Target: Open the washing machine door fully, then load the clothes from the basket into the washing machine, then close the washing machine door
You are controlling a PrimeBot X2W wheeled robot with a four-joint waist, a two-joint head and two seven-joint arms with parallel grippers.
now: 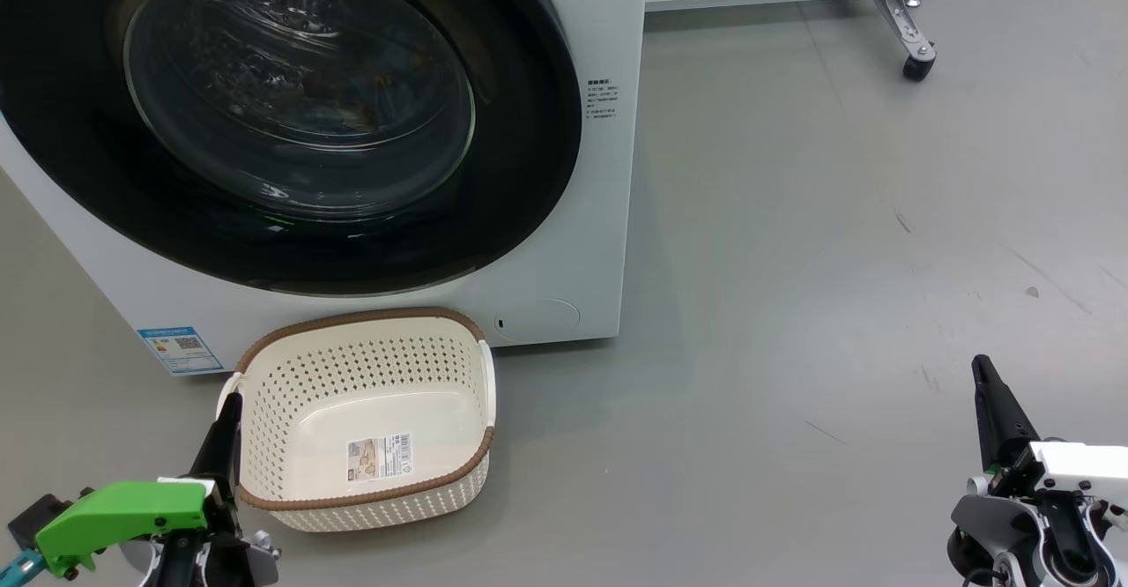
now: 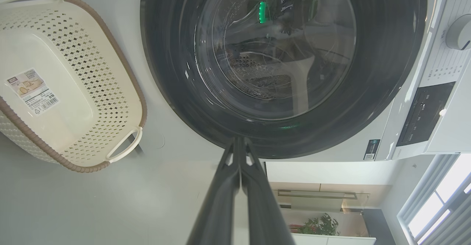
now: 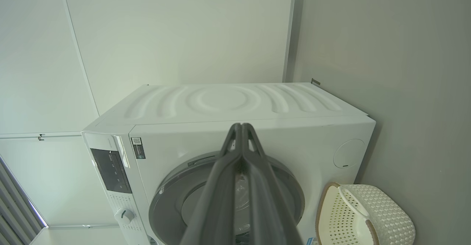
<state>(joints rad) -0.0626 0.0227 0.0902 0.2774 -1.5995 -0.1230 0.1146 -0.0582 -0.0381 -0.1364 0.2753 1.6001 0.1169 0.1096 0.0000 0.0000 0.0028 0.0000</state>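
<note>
Looking stiff, heavy and slick, the washing machine door (image 1: pixel 300 111) probably wants hooking at its black rim edge; left pincer (image 1: pixel 231 404) and right pincer (image 1: pixel 982 367) are both closed, empty.

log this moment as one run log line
washing machine door: closed | basket: empty, on floor before washing machine | left gripper: shut, near basket | right gripper: shut, holding nothing
</note>
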